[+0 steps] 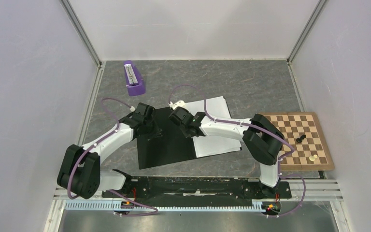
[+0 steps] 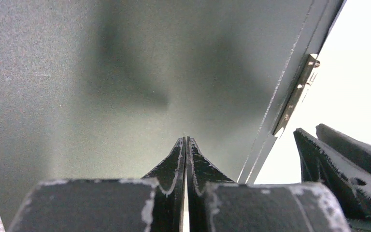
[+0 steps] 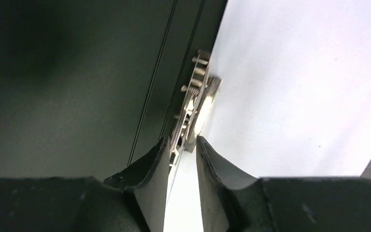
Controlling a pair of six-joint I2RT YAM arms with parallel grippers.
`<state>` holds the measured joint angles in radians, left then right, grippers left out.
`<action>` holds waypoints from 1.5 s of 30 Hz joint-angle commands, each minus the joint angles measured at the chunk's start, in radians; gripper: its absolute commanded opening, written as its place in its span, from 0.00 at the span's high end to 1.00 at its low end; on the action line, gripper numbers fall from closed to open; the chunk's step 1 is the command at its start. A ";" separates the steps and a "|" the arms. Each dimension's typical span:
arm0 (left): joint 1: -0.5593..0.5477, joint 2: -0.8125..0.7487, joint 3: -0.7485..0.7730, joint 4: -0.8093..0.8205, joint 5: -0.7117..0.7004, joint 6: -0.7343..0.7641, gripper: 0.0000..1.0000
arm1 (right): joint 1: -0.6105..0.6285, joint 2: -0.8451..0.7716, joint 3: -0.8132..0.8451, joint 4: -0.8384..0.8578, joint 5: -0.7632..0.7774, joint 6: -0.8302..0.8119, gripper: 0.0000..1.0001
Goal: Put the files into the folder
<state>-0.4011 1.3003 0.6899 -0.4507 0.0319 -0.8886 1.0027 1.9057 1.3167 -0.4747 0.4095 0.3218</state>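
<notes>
The folder lies open on the table, its black inside facing up. The white files lie on its right half. My left gripper is shut and empty, its tips low over the black left half. The metal spine clip runs along the fold beside the white sheets. My right gripper is at the spine. In the right wrist view its jaws stand a narrow gap apart with the near end of the clip between their tips, the files to the right.
A purple stapler-like object stands at the back left. A chessboard with a few pieces lies at the right, close to the right arm's elbow. White walls close in the table on three sides.
</notes>
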 commanded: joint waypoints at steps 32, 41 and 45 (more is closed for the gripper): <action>0.019 -0.089 0.105 -0.123 -0.028 0.124 0.72 | -0.057 0.101 0.042 0.045 0.031 0.081 0.69; 0.019 -0.084 0.108 -0.130 -0.056 0.113 0.72 | -0.060 0.111 0.039 0.085 -0.020 0.082 0.78; 0.018 -0.085 0.106 -0.138 -0.075 0.109 0.72 | -0.060 0.113 0.040 0.050 0.019 0.087 0.82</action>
<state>-0.3878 1.2308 0.7601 -0.5777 0.0002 -0.7979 0.9440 2.0117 1.3640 -0.4072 0.4240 0.3832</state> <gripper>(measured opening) 0.281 0.196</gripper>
